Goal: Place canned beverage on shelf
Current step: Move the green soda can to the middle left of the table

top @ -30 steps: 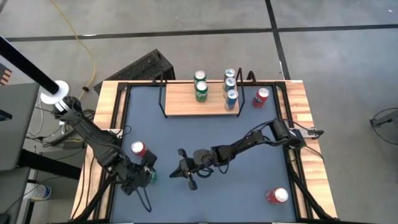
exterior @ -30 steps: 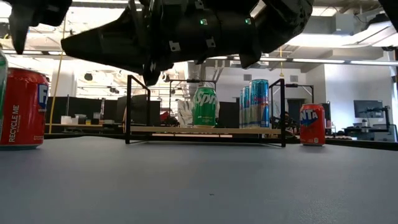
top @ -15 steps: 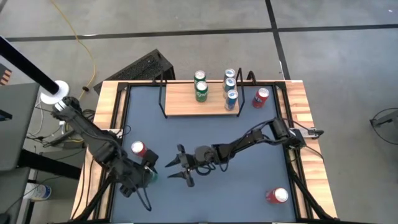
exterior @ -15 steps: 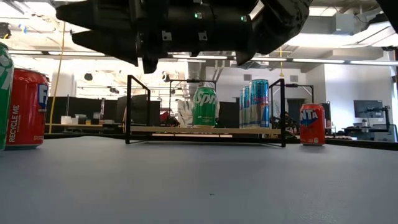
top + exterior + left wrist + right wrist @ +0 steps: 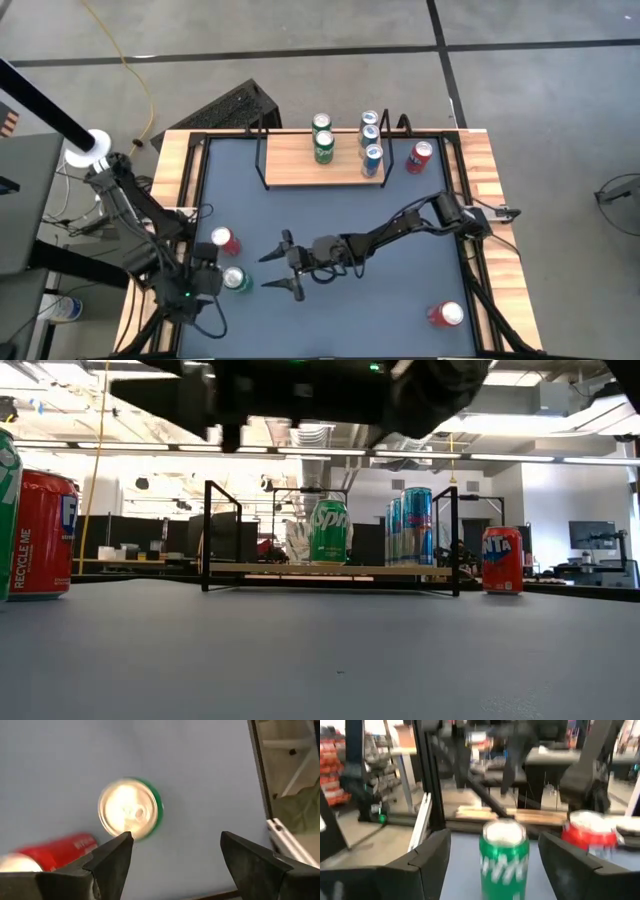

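Matte blue-grey surface (image 5: 330, 215); light-wood shelf (image 5: 295, 170) with black wire ends at its far edge. Right gripper (image 5: 277, 271) mid-surface, fingers spread wide, empty, facing upright green cylindrical can (image 5: 235, 279). Left gripper (image 5: 172, 852) above it, fingers parted, empty.

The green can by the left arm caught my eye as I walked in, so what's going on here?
The right gripper, fingers open, is reaching toward the upright green can at the table's left side, beside a red can. The left gripper, also open, hangs above that green can without holding it. The shelf at the back already carries two green cans and a row of blue ones. Two more red cans stand on the table: one beside the shelf, one near the front right corner.
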### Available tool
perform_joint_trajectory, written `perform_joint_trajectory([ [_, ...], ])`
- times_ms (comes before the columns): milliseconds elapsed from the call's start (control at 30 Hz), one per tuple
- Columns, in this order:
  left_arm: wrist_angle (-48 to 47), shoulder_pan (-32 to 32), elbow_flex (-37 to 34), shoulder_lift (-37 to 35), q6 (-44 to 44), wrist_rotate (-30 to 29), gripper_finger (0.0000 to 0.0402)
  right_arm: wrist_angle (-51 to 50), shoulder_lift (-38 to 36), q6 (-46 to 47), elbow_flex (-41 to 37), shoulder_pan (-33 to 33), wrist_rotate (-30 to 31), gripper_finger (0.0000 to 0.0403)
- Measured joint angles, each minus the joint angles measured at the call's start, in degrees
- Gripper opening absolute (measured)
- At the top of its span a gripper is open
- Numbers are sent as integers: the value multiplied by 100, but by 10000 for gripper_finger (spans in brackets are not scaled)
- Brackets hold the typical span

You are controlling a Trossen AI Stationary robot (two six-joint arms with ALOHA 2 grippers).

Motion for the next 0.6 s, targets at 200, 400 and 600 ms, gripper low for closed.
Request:
perform_joint_trajectory([
  [200, 343, -520, -701, 4, -1501, -145, 290, -839, 754, -172, 1096, 0, -61, 298],
  [400, 1640, -963, -1793, 9, -2333, -487, 279, -1722, 747, -325, 1455, 10, -93, 298],
  [600, 2658, -1122, -2572, 9, -2424, -1287, 232, -2453, 612, -58, 1438, 79, -236, 298],
])
